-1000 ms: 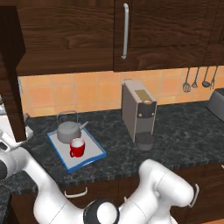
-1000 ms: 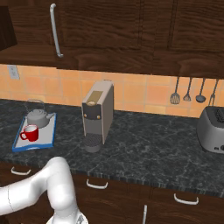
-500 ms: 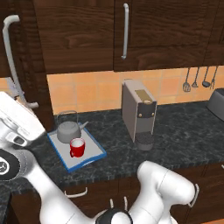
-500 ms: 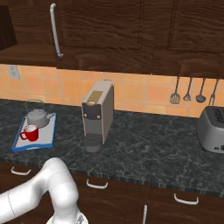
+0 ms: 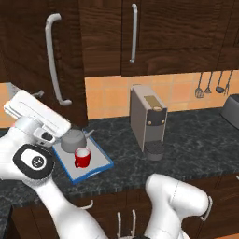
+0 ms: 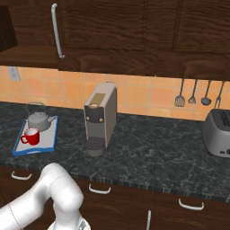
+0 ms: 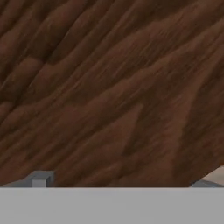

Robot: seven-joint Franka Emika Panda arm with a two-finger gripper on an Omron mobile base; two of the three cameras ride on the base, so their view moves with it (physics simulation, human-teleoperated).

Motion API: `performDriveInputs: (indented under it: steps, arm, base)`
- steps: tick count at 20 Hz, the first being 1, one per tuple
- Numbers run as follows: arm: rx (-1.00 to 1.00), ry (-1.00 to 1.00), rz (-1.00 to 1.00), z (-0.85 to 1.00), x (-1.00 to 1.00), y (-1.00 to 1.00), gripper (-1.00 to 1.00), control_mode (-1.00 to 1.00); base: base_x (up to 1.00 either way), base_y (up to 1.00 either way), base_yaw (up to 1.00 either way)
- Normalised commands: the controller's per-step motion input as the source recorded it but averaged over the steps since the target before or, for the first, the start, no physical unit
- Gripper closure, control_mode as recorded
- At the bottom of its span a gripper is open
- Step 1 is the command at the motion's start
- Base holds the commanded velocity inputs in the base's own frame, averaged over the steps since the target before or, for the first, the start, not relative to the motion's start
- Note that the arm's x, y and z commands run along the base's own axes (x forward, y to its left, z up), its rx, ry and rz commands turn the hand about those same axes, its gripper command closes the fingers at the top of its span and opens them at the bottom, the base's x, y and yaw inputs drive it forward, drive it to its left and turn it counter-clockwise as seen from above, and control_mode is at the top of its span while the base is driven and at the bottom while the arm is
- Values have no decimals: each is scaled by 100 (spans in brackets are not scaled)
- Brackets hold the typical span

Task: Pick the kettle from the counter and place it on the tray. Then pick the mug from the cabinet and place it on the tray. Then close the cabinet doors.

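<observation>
Kettle (image 5: pixel 72 140) and mug (image 5: pixel 82 157) on tray (image 5: pixel 100 163); closing step under way, gripper (image 7: pixel 116 183) wide open, empty, against left door (image 5: pixel 42 56); next push it shut

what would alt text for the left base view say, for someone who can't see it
A white robot arm reaches up at the left against a dark wood cabinet door that stands swung out over the counter. Behind the arm, a blue-rimmed tray holds a grey kettle and a red mug. A boxy coffee machine stands to the right.
</observation>
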Motion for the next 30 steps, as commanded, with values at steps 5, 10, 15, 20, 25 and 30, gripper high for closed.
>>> performDriveInputs:
  steps: [5,10,15,20,25,30]
  arm:
    - [24,62,-1,52,99,-30,-100,-100]
    - [18,58,-14,29,92,-20,-100,-100]
    - [3,35,-25,45,45,2,-100,-100]
    - [0,33,-32,73,20,18,-100,-100]
    - [1,55,-40,62,35,33,-100,-100]
    - [-1,66,-35,53,34,17,-100,-100]
  base:
    - [0,0,0]
    - [0,0,0]
    - [0,0,0]
    - [0,0,0]
    - [0,0,0]
    - [0,0,0]
